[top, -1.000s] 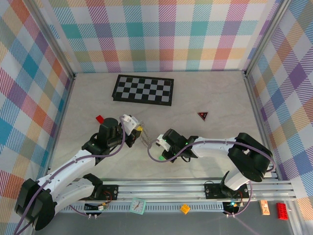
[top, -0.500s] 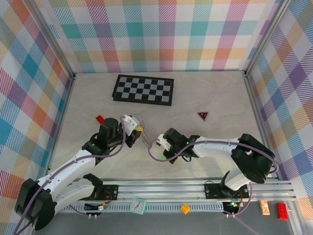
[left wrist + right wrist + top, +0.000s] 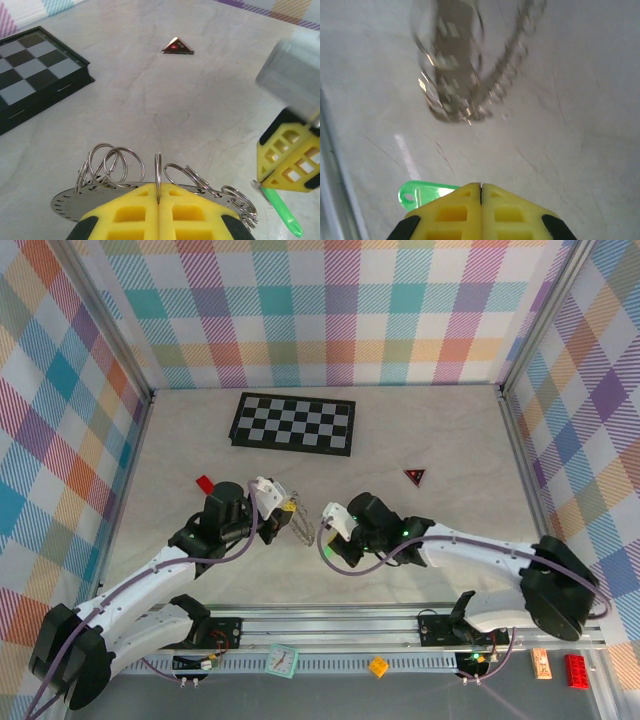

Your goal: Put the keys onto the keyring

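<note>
Pale marbled tabletop walled in by pastel plaid; from above, a checkerboard (image 3: pixel 293 424) lies at the back, a red triangle (image 3: pixel 414 477) right of centre and a red brick (image 3: pixel 204 482) on the left; the left claw (image 3: pixel 272 502) and right claw (image 3: pixel 327 521) face each other near mid-table, with the ring (image 3: pixel 298 522) between them; the left wrist view shows the left claw (image 3: pixel 158 202) pinched tight on the ring's (image 3: pixel 67 205) flat grey rim, wire loops standing in a fringe above its yellow fingers, and the right claw (image 3: pixel 270 175) just beside the ring's right end, a green key (image 3: pixel 284 215) hanging from its tip; the right wrist view shows that claw (image 3: pixel 480 192) closed, pads together, the key's green head (image 3: pixel 422 192) poking out leftward from under them, and the ring (image 3: pixel 452 75) ahead, blurred; whether key and ring touch cannot be told
</note>
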You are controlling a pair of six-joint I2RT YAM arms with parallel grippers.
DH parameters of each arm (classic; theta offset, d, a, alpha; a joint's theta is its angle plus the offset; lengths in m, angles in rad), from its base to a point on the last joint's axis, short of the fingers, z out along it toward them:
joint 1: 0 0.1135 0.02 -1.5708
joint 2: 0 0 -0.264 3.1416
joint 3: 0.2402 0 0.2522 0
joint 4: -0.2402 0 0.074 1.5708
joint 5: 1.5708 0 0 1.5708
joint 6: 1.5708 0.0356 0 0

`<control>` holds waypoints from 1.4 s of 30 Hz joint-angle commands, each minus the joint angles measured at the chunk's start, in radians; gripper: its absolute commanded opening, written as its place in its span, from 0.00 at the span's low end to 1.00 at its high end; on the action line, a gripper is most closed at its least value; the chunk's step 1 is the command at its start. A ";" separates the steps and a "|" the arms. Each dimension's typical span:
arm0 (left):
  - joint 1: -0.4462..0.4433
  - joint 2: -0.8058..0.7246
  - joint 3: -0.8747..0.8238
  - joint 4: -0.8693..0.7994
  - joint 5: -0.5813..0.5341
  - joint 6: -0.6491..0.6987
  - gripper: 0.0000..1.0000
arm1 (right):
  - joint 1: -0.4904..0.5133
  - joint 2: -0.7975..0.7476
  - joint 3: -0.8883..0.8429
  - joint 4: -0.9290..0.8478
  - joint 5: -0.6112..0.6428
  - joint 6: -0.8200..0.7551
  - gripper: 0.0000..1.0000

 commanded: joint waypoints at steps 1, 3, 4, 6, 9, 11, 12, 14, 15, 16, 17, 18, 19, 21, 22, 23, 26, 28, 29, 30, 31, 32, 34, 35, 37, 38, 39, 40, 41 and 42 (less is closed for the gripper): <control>-0.028 -0.022 0.037 0.022 0.089 0.043 0.00 | -0.017 -0.069 -0.039 0.079 -0.110 -0.118 0.00; -0.041 -0.026 0.039 0.010 0.107 0.060 0.00 | -0.022 -0.107 -0.062 0.116 -0.105 -0.158 0.00; -0.046 -0.030 0.037 0.006 0.106 0.065 0.00 | -0.023 -0.113 -0.065 0.118 -0.085 -0.169 0.00; -0.054 -0.038 0.036 -0.001 0.080 0.068 0.00 | -0.024 -0.090 -0.040 0.063 -0.022 -0.164 0.00; -0.054 -0.050 0.033 -0.011 0.047 0.069 0.00 | -0.024 -0.029 0.007 -0.027 0.003 -0.098 0.00; -0.055 -0.054 0.027 -0.002 0.059 0.070 0.00 | -0.024 -0.041 -0.029 0.031 -0.046 -0.052 0.00; -0.055 -0.054 0.025 0.001 0.067 0.070 0.00 | -0.024 -0.052 -0.047 0.064 -0.053 -0.036 0.00; -0.055 -0.051 0.029 -0.002 0.082 0.074 0.00 | -0.025 -0.075 -0.067 0.095 -0.060 -0.024 0.00; -0.056 -0.050 0.031 -0.004 0.093 0.077 0.00 | -0.028 -0.083 -0.064 0.095 -0.065 -0.025 0.00; -0.056 -0.048 0.033 -0.002 0.104 0.079 0.00 | -0.035 -0.092 -0.060 0.091 -0.080 -0.027 0.00; -0.057 -0.048 0.033 0.000 0.116 0.080 0.00 | -0.045 -0.101 -0.054 0.086 -0.099 -0.029 0.00; -0.058 -0.046 0.032 0.003 0.125 0.080 0.00 | -0.055 -0.109 -0.050 0.084 -0.114 -0.032 0.00; -0.060 -0.045 0.031 0.005 0.136 0.083 0.00 | -0.068 -0.117 -0.045 0.081 -0.133 -0.036 0.00; -0.064 -0.044 0.028 0.011 0.155 0.085 0.00 | -0.094 -0.129 -0.035 0.077 -0.174 -0.044 0.00; -0.067 -0.044 0.028 0.011 0.163 0.088 0.00 | -0.107 -0.134 -0.028 0.076 -0.198 -0.050 0.00; -0.070 -0.045 0.027 0.009 0.169 0.090 0.00 | -0.116 -0.138 -0.019 0.076 -0.218 -0.062 0.00; -0.080 -0.045 0.027 0.006 0.168 0.101 0.00 | -0.138 -0.133 0.014 0.054 -0.281 -0.091 0.00; -0.087 -0.046 0.025 0.006 0.155 0.108 0.00 | -0.150 -0.123 0.048 0.021 -0.306 -0.115 0.00; -0.090 -0.048 0.024 0.006 0.146 0.114 0.00 | -0.156 -0.120 0.064 0.000 -0.310 -0.130 0.00; -0.094 -0.050 0.021 0.007 0.140 0.118 0.00 | -0.161 -0.120 0.076 -0.013 -0.308 -0.144 0.00; -0.098 -0.052 0.018 0.008 0.136 0.123 0.00 | -0.168 -0.120 0.087 -0.026 -0.298 -0.163 0.00; -0.101 -0.053 0.015 0.011 0.136 0.125 0.00 | -0.171 -0.120 0.096 -0.035 -0.277 -0.196 0.00; -0.106 -0.045 0.014 0.009 0.145 0.123 0.00 | -0.171 -0.110 0.110 -0.053 -0.238 -0.256 0.00; -0.108 -0.038 0.018 -0.001 0.151 0.119 0.00 | -0.171 -0.106 0.110 -0.051 -0.229 -0.290 0.00; -0.113 -0.024 0.029 -0.021 0.164 0.104 0.00 | -0.171 -0.107 0.104 -0.025 -0.223 -0.342 0.00; -0.115 -0.018 0.034 -0.030 0.172 0.091 0.00 | -0.171 -0.109 0.099 -0.005 -0.219 -0.365 0.00; -0.116 -0.012 0.036 -0.032 0.180 0.078 0.00 | -0.171 -0.110 0.094 0.009 -0.217 -0.384 0.00; -0.118 -0.005 0.039 -0.038 0.190 0.061 0.00 | -0.171 -0.110 0.091 0.024 -0.216 -0.412 0.00; -0.120 0.004 0.042 -0.046 0.195 0.043 0.00 | -0.170 -0.113 0.085 0.039 -0.216 -0.444 0.00; -0.121 0.011 0.046 -0.054 0.197 0.030 0.00 | -0.169 -0.118 0.075 0.057 -0.215 -0.459 0.00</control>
